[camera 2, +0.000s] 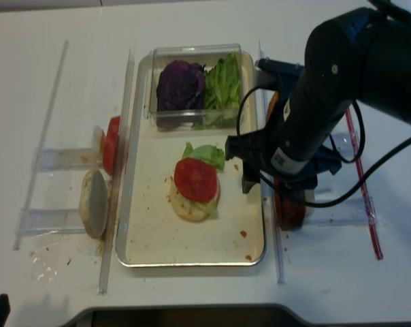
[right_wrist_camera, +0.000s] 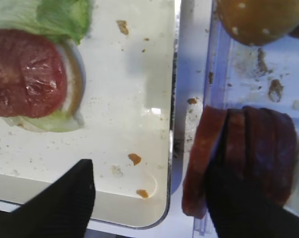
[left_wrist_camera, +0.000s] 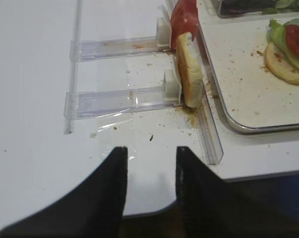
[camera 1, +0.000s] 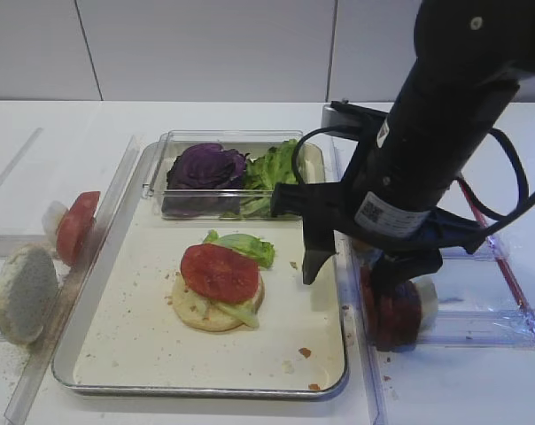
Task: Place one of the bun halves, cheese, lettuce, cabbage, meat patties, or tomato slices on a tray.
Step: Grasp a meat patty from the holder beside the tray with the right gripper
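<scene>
The cream tray (camera 1: 117, 354) holds a pale bun half (camera 1: 205, 312) topped with lettuce (camera 1: 250, 246) and a tomato slice (camera 1: 219, 272). Meat patties (right_wrist_camera: 258, 144) stand on edge in the right rack beside the tray. My right gripper (right_wrist_camera: 152, 173) hangs open and wide over the tray's rim. Its left finger is above the tray, and its right finger covers the patties, with the nearest patty (right_wrist_camera: 204, 158) between the two. Over bare table near the front edge, my left gripper (left_wrist_camera: 150, 158) is open and holds nothing. In the left rack stand a bun half (left_wrist_camera: 189, 69) and a tomato slice (left_wrist_camera: 184, 17).
At the tray's back, a clear box (camera 1: 223, 142) holds purple cabbage (camera 1: 205, 166) and green lettuce (camera 1: 272, 168). A sesame bun (right_wrist_camera: 253, 17) lies beyond the patties. Clear plastic rack rails (left_wrist_camera: 120, 96) run along both sides of the tray. Crumbs dot the tray.
</scene>
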### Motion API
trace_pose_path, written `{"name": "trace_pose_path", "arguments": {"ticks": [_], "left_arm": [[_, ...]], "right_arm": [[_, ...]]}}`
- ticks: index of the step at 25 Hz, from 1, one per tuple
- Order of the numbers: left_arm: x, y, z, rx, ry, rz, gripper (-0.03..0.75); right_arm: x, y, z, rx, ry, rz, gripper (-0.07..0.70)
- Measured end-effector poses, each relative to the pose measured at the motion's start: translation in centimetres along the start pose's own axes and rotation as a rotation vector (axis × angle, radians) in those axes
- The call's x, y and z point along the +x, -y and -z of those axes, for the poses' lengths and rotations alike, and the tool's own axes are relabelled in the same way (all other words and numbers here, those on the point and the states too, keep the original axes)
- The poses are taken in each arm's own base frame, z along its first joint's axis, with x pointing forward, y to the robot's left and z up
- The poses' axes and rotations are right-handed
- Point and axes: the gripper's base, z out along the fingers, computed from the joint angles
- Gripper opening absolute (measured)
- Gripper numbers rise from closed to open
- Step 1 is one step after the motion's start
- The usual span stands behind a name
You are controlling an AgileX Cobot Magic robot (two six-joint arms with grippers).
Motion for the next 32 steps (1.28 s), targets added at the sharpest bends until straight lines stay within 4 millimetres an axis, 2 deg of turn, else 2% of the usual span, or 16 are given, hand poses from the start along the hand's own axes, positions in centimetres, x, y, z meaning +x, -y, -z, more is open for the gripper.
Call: {"name": "trace_pose_path", "arguments": {"ticks": [7,17,26,32], "left_arm": [[0.0,0.0,0.0,0.000,0.000,0.000,0.234],[0.0,0.0,0.0,0.000,0.000,0.000,0.233],[0.0,0.0,0.0,0.000,0.000,0.000,0.233],[0.0,0.0,0.0,0.000,0.000,0.000,0.225]], "right_arm": [[-0.2,0.1,-0.7,0.021,-0.011,0.002,0.497],[-0.3,0.5,-1.5,0.072,-0.037,0.022,0.438],[-0.2,1.0,-1.5,0.128,-0.052,0.052,0.196],[-0.2,1.1,-1.4,0.144,-0.057,0.059,0.112]]}}
